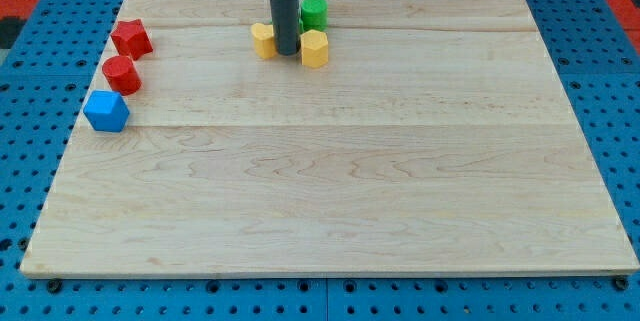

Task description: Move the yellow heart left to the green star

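Observation:
My tip (287,53) rests on the wooden board (330,201) near the view's top, between two yellow blocks. One yellow block (263,39), partly hidden by the rod, sits just to the tip's left. The other yellow block (314,48), with flat sides, sits just to its right. I cannot tell which of them is the heart. A green block (314,11) lies right behind the right yellow block, towards the view's top; the rod mostly hides another green block, whose shape is unclear. The tip looks to be touching or nearly touching both yellow blocks.
A red star (131,37), a red round block (122,74) and a blue block (106,111) stand in a line along the board's left edge. The board lies on a blue pegboard surface (30,161).

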Available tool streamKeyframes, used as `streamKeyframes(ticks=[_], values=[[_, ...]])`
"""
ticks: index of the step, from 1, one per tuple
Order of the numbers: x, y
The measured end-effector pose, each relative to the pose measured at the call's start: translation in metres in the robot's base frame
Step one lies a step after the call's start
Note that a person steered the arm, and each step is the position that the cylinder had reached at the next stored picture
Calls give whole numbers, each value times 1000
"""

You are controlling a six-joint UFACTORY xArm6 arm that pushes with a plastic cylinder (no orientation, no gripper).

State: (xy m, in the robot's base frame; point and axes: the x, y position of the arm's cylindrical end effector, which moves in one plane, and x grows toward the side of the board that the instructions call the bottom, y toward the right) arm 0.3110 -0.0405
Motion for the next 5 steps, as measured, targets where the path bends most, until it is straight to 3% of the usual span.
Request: streamKeyframes(ticks=[1, 2, 3, 4, 5], values=[[11, 9], [57, -8], [34, -40], [-14, -35], [-18, -7]])
